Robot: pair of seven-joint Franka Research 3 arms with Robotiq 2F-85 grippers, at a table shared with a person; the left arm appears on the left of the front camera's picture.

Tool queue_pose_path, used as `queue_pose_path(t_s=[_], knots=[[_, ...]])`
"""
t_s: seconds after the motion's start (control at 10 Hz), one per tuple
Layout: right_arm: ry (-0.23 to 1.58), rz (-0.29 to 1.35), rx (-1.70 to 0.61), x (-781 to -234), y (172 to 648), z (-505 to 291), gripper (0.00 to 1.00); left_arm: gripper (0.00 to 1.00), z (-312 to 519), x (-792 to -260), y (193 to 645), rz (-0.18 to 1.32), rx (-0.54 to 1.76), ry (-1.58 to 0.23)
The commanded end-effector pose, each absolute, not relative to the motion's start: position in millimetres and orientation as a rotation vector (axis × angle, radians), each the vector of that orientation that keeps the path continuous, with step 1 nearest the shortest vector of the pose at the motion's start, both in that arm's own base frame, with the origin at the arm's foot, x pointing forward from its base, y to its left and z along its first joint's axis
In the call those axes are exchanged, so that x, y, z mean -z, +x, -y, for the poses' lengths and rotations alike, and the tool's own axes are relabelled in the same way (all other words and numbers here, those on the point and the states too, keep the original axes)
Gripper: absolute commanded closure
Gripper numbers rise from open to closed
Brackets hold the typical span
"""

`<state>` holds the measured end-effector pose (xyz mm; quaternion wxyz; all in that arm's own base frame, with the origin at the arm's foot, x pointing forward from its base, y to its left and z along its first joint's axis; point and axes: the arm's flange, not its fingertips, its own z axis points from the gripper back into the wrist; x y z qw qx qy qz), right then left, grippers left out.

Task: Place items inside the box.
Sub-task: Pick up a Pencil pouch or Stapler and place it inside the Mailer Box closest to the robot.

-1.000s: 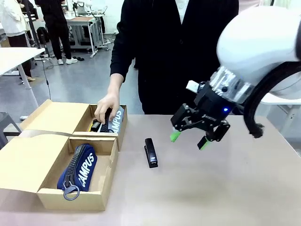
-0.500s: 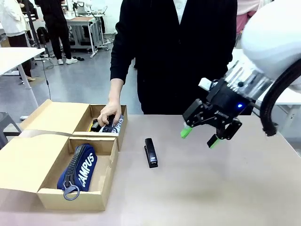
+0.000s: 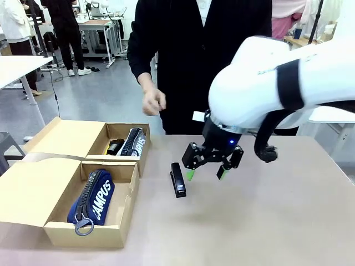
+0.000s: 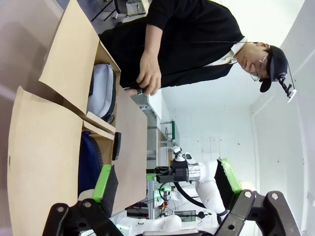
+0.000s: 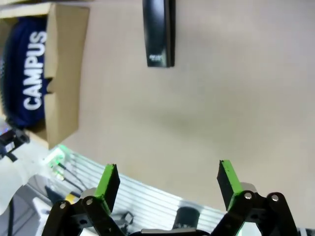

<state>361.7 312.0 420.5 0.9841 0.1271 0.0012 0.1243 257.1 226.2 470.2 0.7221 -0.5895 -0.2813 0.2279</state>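
- Table (image 3: 277, 221): a beige top with two open cardboard boxes on its left part and a lone black stapler (image 3: 177, 179) near the middle.
- Person (image 3: 211, 55): wears a black top and stands at the far side. One hand (image 3: 153, 102) is lifted in the air above and behind the far box (image 3: 64, 138), touching nothing.
- Right arm (image 3: 277, 77): white, reaches in from the right and over the middle of the table.
- Near box (image 3: 83, 235): its flaps are open. It holds the navy blue pouch (image 3: 91, 202) lettered "CAMPUS", which lies lengthwise with its zip ring toward the robot.
- The far box sits right behind the near box, flaps open. Inside, the pale grey-blue pouch (image 3: 136, 141) with a black zipper lies along the right wall. Beside it on the left is a small black-and-yellow item (image 3: 114, 147), too small to make out further.
- Right gripper (image 3: 205, 173): hangs low over the table just right of the stapler, not touching it. Its green pads stand wide apart with nothing between them.
- Left gripper (image 4: 165, 184): its wrist camera looks across the boxes toward the stapler. Its pads are well apart and hold nothing.
- The stapler lies flat on the bare table, outside both boxes and near their right walls, its long axis running away from the robot.
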Motion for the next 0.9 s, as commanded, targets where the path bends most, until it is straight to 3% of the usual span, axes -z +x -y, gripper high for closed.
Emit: queue_pose_path(t_s=[0.0, 0.6, 0.8], knots=[[0.205, 0.018, -0.238, -409, 380, -345, 0.0, 0.0, -225, -470, 256, 0.644, -0.488, -1.316], [0.054, 0.166, -0.249, -338, 421, -412, 0.0, 0.0, -225, -470, 256, 0.644, -0.488, -1.316], [0.013, 0.134, -0.255, -318, 430, -422, 0.0, 0.0, -225, -470, 256, 0.644, -0.488, -1.316]])
